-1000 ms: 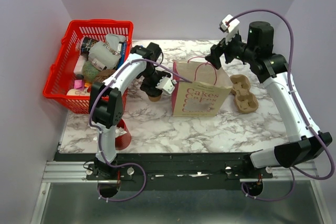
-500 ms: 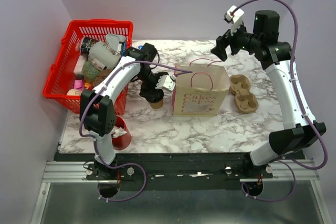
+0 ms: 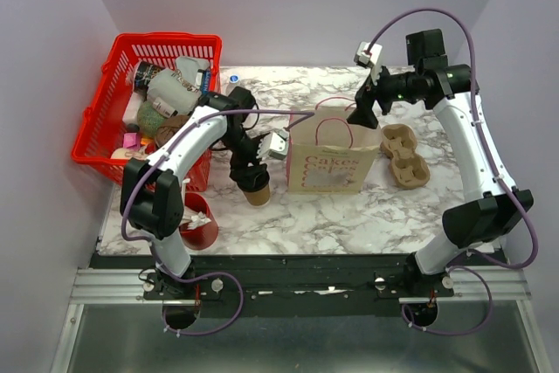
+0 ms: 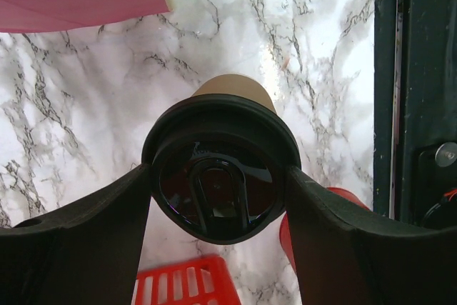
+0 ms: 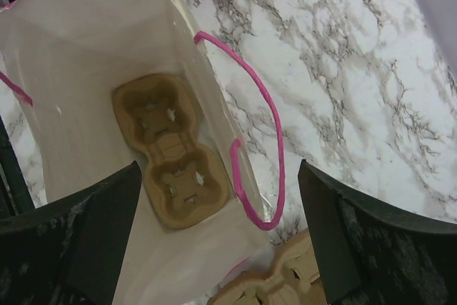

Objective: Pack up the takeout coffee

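Marble table (image 3: pixel 349 216) bears one bag (image 3: pixel 332 163), two carriers (image 3: pixel 406 156); left gripper (image 3: pixel 247 166) pinches one coffee (image 3: pixel 257 188), right gripper (image 3: pixel 364 109) gapes.

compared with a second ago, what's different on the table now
The left gripper, clamped on the takeout coffee, carried it away from the paper bag toward the near edge. The open right gripper rose, then dropped back over the bag's mouth. The bag straightened slightly. The cup carrier and red basket stayed put.
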Controlling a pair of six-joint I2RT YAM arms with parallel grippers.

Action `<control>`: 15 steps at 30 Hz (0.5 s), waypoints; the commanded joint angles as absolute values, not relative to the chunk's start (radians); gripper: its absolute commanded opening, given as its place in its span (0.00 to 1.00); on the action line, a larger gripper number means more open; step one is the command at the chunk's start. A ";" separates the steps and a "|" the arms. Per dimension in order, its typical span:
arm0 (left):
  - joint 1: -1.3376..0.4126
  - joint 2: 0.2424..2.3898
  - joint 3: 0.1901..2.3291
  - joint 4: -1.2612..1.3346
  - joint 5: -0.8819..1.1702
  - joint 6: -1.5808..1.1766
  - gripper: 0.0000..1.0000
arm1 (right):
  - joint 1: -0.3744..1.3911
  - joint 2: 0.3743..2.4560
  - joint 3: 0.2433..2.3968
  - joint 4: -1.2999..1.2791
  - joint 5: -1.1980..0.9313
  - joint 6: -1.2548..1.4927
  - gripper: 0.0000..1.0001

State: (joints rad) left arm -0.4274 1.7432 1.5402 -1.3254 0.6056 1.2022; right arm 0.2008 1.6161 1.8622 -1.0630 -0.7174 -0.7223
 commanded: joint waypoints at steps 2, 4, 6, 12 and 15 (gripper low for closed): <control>-0.423 1.681 1.552 -1.304 0.649 1.138 0.00 | 0.196 1.650 1.848 -1.103 -0.733 -0.772 0.98; -0.422 1.661 1.557 -1.307 0.647 1.137 0.00 | 0.195 1.666 1.838 -1.086 -0.716 -0.772 0.97; -0.423 1.651 1.571 -1.321 0.652 1.125 0.00 | 0.195 1.677 1.839 -1.072 -0.716 -0.772 0.95; -0.420 1.615 1.569 -1.341 0.629 1.098 0.00 | 0.196 1.744 1.884 -1.118 -0.745 -0.819 0.79; -0.414 1.595 1.566 -1.341 0.585 1.078 0.00 | 0.196 1.782 1.924 -1.190 -0.781 -0.865 0.64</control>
State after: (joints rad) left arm -0.4263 1.6455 1.5581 -1.3190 0.6090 1.1110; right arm 0.2008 1.7378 1.8610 -1.0962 -0.7246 -0.8013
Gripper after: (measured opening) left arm 0.767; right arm 0.708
